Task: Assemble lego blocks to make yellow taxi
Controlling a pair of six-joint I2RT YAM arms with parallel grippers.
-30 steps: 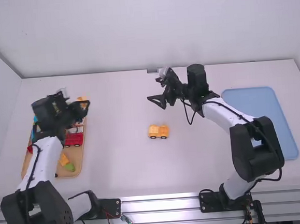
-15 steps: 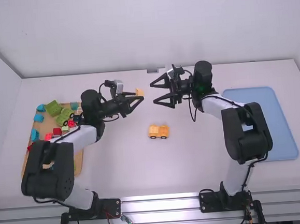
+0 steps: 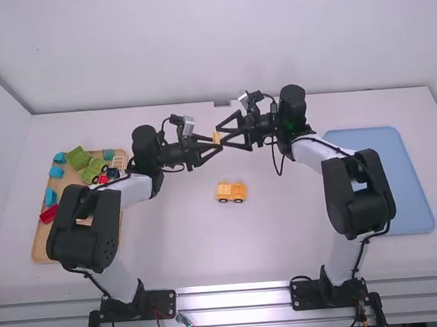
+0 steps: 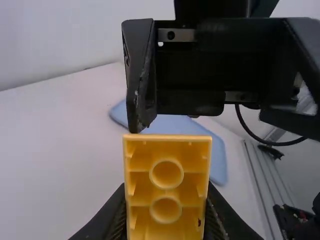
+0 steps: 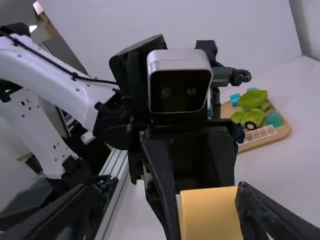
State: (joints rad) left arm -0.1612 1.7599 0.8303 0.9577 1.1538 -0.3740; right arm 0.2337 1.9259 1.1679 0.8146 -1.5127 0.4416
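In the high view, my left gripper (image 3: 214,143) and my right gripper (image 3: 221,134) face each other above the table. An orange-yellow block (image 3: 216,137) is pinched in the left one, its hollow underside with two round tubes showing in the left wrist view, where the left gripper (image 4: 166,212) grasps the block (image 4: 167,187) by its sides. The right gripper (image 5: 165,202) has its fingers spread, with the block (image 5: 210,215) nearer its right-hand finger in the right wrist view; contact is unclear. A yellow wheeled vehicle base (image 3: 230,192) rests on the table below both.
At the left, a wooden tray (image 3: 40,249) holds green, teal, red and other pieces, partly behind the left arm. A blue tray (image 3: 406,186) lies at the right, partly under the right arm.
From over the wooden tray, my left gripper has swung right to the middle with the block. The right gripper has turned to face it, most of that earlier, and risen slightly.
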